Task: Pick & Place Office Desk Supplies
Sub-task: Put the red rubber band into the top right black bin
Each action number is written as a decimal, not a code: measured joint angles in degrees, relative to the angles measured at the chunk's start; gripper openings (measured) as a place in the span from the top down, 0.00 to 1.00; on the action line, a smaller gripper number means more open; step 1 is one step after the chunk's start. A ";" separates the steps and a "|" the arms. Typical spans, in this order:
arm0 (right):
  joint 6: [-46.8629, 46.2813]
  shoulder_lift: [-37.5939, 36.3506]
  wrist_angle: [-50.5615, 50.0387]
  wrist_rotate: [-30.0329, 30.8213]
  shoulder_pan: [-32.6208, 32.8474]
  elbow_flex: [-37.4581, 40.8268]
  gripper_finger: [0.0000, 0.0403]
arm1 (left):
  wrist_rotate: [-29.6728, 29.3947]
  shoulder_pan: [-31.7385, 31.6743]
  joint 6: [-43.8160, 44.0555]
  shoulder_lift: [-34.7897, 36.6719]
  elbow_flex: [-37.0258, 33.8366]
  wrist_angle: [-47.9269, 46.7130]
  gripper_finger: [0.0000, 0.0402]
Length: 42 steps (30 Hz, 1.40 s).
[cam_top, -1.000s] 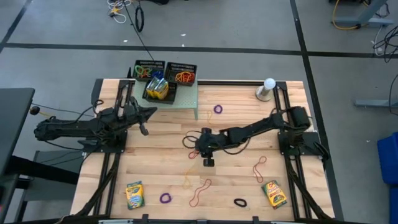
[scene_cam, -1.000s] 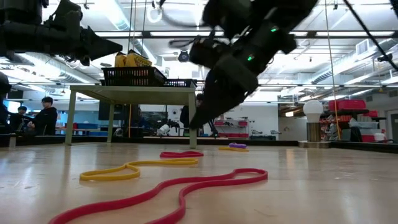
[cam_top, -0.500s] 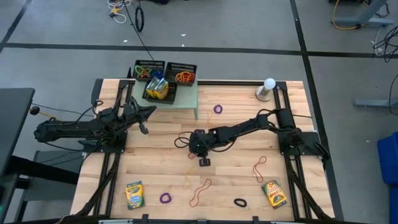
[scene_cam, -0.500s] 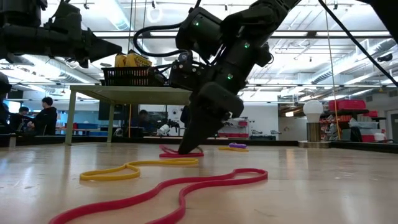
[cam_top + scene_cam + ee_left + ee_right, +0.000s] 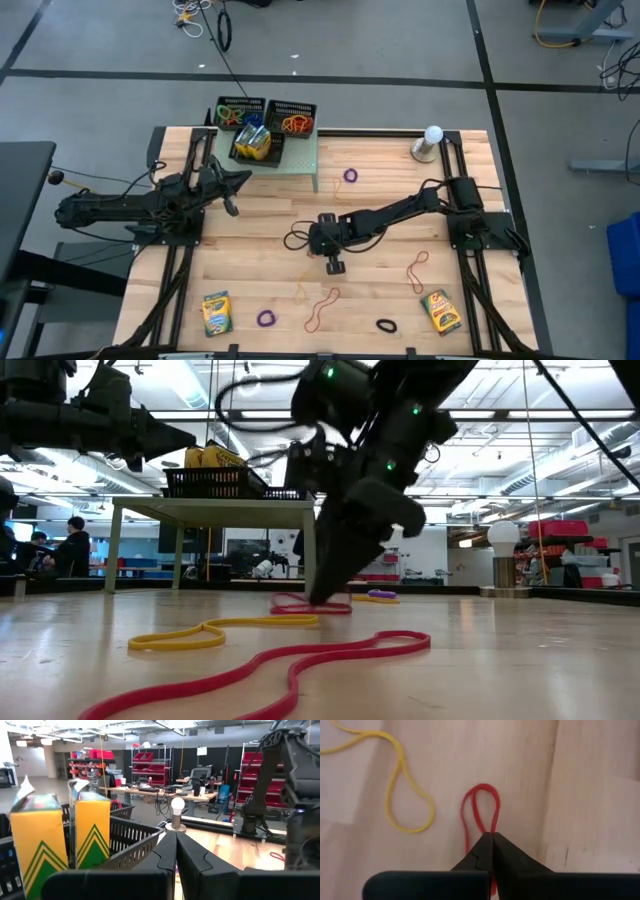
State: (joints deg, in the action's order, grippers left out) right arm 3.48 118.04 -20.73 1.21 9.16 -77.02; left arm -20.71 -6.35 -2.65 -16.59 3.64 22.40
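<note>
At mid-table, right gripper [image 5: 492, 836] points down, pinching red band [image 5: 480, 812].

- A small red rubber band [image 5: 479, 815] lies mid-table, squeezed into a narrow loop with its strands crossed.
- A yellow band [image 5: 402, 785] curls in a loose figure just beside it.
- A long red band [image 5: 321, 309] snakes near the front edge, another red one [image 5: 416, 269] lies toward the right.
- Purple loops [image 5: 266, 319] [image 5: 350, 175] and a black loop [image 5: 386, 325] lie flat, well apart.
- Two crayon boxes lie flat at the front, left [image 5: 215, 313] and right [image 5: 440, 311]; two more [image 5: 60, 835] stand upright in a mesh tray.
</note>
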 joint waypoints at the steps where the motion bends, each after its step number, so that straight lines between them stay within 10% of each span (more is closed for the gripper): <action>1: -0.08 -0.53 -0.27 0.55 0.38 0.00 0.99 | 0.00 0.00 0.19 -0.05 0.00 -0.11 0.97; 22: -1.81 -22.01 -7.28 28.17 -2.80 -15.29 1.00 | -0.02 0.00 -0.15 -0.06 0.00 -0.34 0.97; 42: -3.14 -8.13 21.35 6.38 -34.72 -16.34 0.99 | -0.02 0.00 -0.13 -0.05 0.02 -0.33 0.97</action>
State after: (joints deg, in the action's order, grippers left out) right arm 0.35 109.91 0.61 7.59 -25.56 -93.36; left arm -20.73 -6.35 -2.79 -16.64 3.66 22.07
